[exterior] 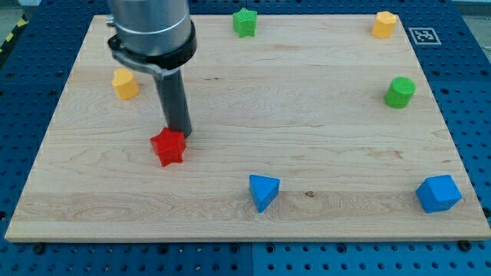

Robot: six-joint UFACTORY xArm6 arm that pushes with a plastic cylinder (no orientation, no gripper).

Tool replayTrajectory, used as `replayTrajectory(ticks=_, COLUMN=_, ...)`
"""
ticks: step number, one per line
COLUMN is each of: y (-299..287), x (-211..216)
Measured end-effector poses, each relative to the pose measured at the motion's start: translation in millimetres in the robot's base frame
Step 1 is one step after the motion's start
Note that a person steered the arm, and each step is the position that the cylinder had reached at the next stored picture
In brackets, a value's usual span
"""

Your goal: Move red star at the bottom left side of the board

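Observation:
The red star [169, 147] lies on the wooden board [230, 107], left of the middle and a little below half height. My tip [182, 133] comes down from the view's top and touches the star's upper right edge. The rod's body hides the board just above the star.
A yellow block [125, 83] sits at the left. A green star [245, 22] is at the top middle, a yellow block [384, 24] at the top right. A green cylinder [400, 92] is at the right. A blue triangle [264, 192] and a blue block [439, 193] lie along the bottom.

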State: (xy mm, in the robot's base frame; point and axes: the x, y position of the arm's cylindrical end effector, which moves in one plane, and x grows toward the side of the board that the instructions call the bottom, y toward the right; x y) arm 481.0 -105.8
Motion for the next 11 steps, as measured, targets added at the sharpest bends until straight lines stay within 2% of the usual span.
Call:
replayTrajectory(ticks=3, y=-7.1, x=77.0)
replayTrajectory(ticks=4, y=-6.9, x=88.2)
replayTrajectory(ticks=7, y=6.9, x=111.9)
replayTrajectory(ticks=10, y=-67.8, x=113.0)
replayTrajectory(ticks=11, y=-67.8, x=114.5)
